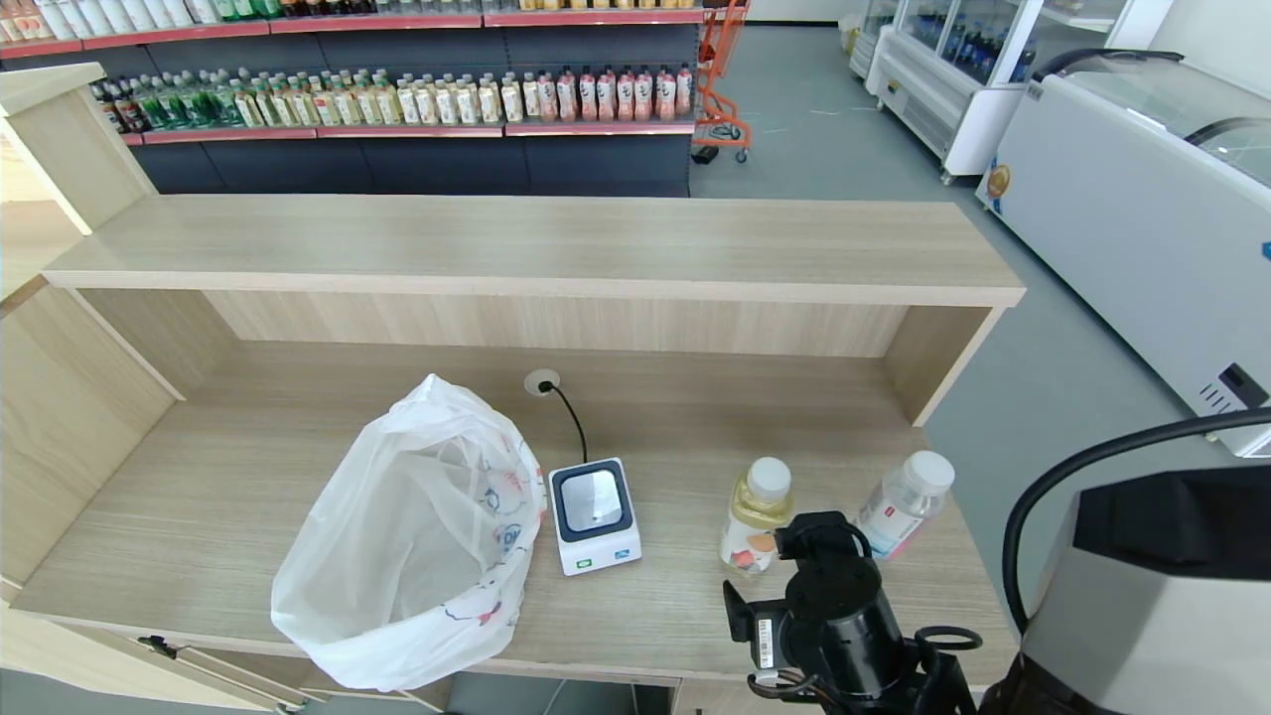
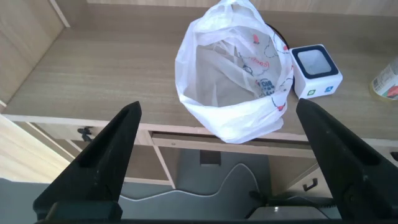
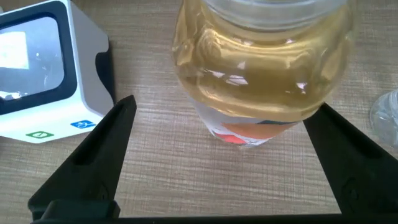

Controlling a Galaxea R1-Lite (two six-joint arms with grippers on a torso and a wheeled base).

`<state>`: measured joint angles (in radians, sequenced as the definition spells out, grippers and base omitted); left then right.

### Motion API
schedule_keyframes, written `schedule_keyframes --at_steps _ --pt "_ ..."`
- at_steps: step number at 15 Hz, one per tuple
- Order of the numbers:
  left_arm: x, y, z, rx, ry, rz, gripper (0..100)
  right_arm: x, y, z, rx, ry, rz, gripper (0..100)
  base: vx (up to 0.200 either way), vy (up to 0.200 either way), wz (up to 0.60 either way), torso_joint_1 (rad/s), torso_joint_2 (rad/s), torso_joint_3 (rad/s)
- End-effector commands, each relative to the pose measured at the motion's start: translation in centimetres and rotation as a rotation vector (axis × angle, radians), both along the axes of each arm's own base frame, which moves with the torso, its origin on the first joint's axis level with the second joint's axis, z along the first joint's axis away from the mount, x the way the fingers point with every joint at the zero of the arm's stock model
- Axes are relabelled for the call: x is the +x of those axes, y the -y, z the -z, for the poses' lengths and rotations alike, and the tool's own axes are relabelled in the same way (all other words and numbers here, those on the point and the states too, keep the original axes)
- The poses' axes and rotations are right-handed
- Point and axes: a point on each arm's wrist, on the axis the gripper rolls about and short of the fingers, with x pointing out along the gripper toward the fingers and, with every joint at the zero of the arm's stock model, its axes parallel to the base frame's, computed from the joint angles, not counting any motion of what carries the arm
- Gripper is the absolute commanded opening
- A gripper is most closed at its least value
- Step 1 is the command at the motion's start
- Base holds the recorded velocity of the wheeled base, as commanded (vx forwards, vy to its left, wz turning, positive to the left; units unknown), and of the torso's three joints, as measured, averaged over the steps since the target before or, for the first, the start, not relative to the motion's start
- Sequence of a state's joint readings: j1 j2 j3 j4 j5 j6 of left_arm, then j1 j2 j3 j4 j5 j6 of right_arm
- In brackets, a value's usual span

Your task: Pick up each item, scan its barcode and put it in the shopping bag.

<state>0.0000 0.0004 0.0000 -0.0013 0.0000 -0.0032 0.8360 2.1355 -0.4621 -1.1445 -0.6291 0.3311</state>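
Wooden counter [image 1: 248, 467] at a shop till, with yellow bottle [image 1: 757, 516] framed by the right claw [image 3: 222, 109].
Stands upright toward the counter's front right, just past the claw's tips and right of centre in the gap. Claw spread wide, one finger [image 3: 93, 168] to each side, gripping nothing; cannot tell whether either finger touches the bottle. Near on the right, apart, clear bottle [image 1: 904, 501], also upright and white-capped. Near on the left, white scanner [image 1: 593, 514], window up, cable [image 1: 571, 417] running back to a hole in the counter. Just beside the scanner, open white bag [image 1: 417, 536], sagging over the front edge. Out in front of the counter, facing the bag, left claw [image 2: 219, 107], likewise spread wide and holding nothing.
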Motion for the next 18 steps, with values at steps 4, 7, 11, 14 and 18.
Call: schedule_keyframes --at_steps 4,7,11,14,18 --pt "0.0 0.0 0.0 0.000 0.001 0.000 100 2.0 -1.1 1.3 0.036 0.065 0.010 100 0.000 0.000 0.00 0.000 0.00 0.000" --pt "0.0 0.0 0.0 0.000 0.001 0.000 100 3.3 -1.6 1.4 0.069 0.095 0.023 100 0.000 0.000 0.00 0.000 0.00 0.000" --pt "0.0 0.0 0.0 0.000 0.001 0.000 100 4.6 -2.6 1.7 0.088 0.120 0.029 100 0.000 0.000 0.00 0.000 0.00 0.000" --pt "0.0 0.0 0.0 -0.001 0.001 0.000 100 5.2 -3.2 2.2 0.096 0.136 0.020 100 0.000 0.000 0.00 0.000 0.00 0.000" --pt "0.0 0.0 0.0 0.000 0.001 0.000 100 6.3 -3.3 2.8 0.082 0.177 0.022 100 0.000 0.000 0.00 0.000 0.00 0.000"
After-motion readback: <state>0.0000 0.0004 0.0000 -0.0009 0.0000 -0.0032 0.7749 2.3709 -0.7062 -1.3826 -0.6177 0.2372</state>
